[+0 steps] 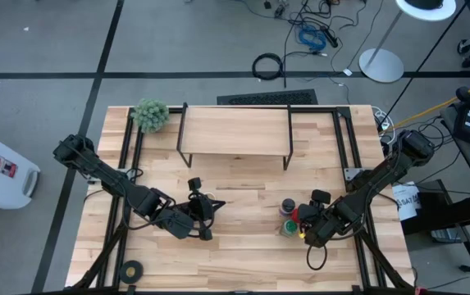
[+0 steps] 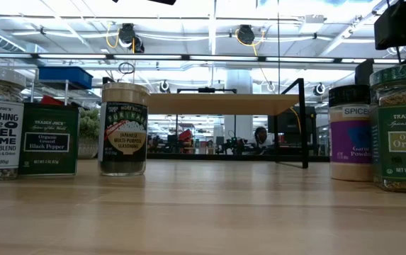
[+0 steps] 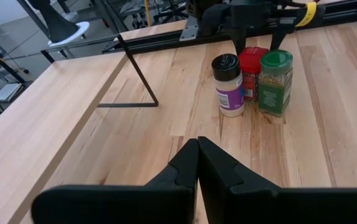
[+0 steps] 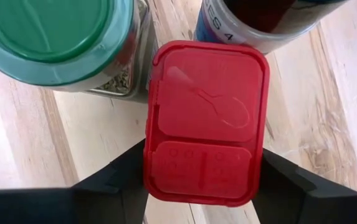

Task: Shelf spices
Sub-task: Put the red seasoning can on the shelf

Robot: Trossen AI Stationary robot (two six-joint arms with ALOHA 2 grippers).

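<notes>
High view: at the lower right of the frame the right gripper (image 1: 307, 232) sits over a cluster of spice containers, among them a small red rectangular tin (image 1: 303, 215) and a green-lidded glass jar (image 1: 289, 225). The low wooden shelf on thin black legs (image 1: 235, 131) stands at upper centre, bare. The left gripper (image 1: 206, 232) hovers at lower centre over open table.

Low view: labelled jars stand at both edges of the frame, with the shelf board in the middle distance; part of the right gripper shows at the upper right.

Left wrist view: the left claw's fingers (image 3: 197, 163) are pressed together, holding nothing. The red tin (image 3: 252, 71) stands between a dark-lidded purple-labelled jar (image 3: 229, 84) and the green-lidded jar (image 3: 274, 81).

Right wrist view: the right claw's two fingers (image 4: 119, 180) flank the red tin's lid (image 4: 207, 121), narrowing on it; firm contact I cannot tell. The tin looks light, rigid and smooth-sided, so a squeeze across its flat faces just below the lid should suit.
</notes>
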